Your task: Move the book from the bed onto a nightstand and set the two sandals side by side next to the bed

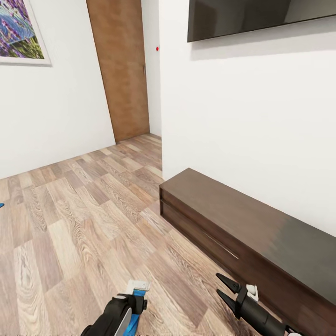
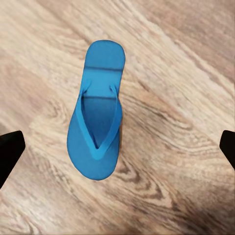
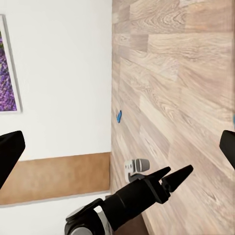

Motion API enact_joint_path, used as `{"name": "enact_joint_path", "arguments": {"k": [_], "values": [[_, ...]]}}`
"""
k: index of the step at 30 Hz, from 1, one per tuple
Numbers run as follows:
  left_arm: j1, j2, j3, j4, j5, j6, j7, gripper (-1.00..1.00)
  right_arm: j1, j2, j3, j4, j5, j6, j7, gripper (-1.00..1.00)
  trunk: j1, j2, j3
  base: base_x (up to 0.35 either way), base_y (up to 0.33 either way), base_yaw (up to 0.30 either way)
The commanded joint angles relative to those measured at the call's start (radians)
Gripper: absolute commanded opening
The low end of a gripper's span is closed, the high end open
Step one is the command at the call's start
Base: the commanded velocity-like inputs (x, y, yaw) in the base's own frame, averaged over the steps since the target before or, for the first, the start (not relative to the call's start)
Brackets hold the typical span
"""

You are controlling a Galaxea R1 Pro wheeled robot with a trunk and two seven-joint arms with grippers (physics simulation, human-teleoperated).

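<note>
A blue sandal point(image 2: 98, 110) lies on the plank floor point(image 2: 186, 161), strap up, below the spread fingers of the left pincer point(image 2: 117, 147). In the head view its blue sole point(image 1: 135, 322) shows just under that pincer point(image 1: 132, 302), but it is not held. Once it is lifted, a loose hold could drop it on the way. The right pincer point(image 1: 223, 288) is spread, pinching nothing, near the low dark cabinet point(image 1: 242, 224), which it could clip.

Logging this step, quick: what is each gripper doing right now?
Left gripper: open, fingers spread wide above a blue sandal lying on the floor, not holding it.
Right gripper: open, empty.
</note>
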Motion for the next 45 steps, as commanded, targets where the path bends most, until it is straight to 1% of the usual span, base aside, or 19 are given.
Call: {"name": "enact_joint_path", "arguments": {"k": [1, 26, 29, 32, 37, 41, 45], "values": [[0.000, 0.001, -0.003, -0.001, 0.011, 0.002, 0.013, 1.00, 0.000, 0.000, -0.001, 0.000, -0.005, 0.007, -0.001, 1.00, 0.000, -0.001, -0.005, 0.000, 0.000, 0.000], [0.000, 0.001, -0.002, -0.013, 0.009, -0.007, 0.022, 1.00, 0.000, 0.000, -0.001, 0.000, -0.005, 0.007, -0.001, 1.00, 0.011, -0.006, -0.101, 0.000, 0.000, 0.000], [0.000, 0.001, -0.002, -0.026, 0.009, -0.018, 0.022, 1.00, 0.000, 0.000, -0.001, 0.000, -0.005, 0.007, -0.001, 1.00, 0.013, -0.007, -0.113, 0.000, 0.000, 0.000], [0.000, 0.002, -0.002, -0.035, 0.009, -0.044, 0.023, 1.00, 0.000, 0.000, -0.001, 0.000, -0.005, 0.007, -0.001, 1.00, 0.014, -0.008, -0.125, 0.000, 0.000, 0.000], [0.000, 0.003, -0.001, -0.039, 0.008, -0.108, 0.035, 1.00, 0.000, 0.000, -0.001, 0.000, -0.005, 0.007, -0.001, 1.00, 0.016, -0.009, -0.144, 0.000, 0.000, 0.000], [0.000, 0.003, -0.001, -0.039, 0.008, -0.129, 0.058, 1.00, 0.000, 0.000, -0.001, 0.000, -0.005, 0.007, -0.001, 1.00, 0.018, -0.010, -0.159, 0.000, 0.000, 0.000], [0.000, 0.004, -0.002, -0.039, 0.008, -0.132, 0.062, 1.00, 0.000, 0.000, -0.001, 0.000, -0.005, 0.007, -0.001, 1.00, 0.020, -0.011, -0.175, 0.000, 0.000, 0.000]]}}
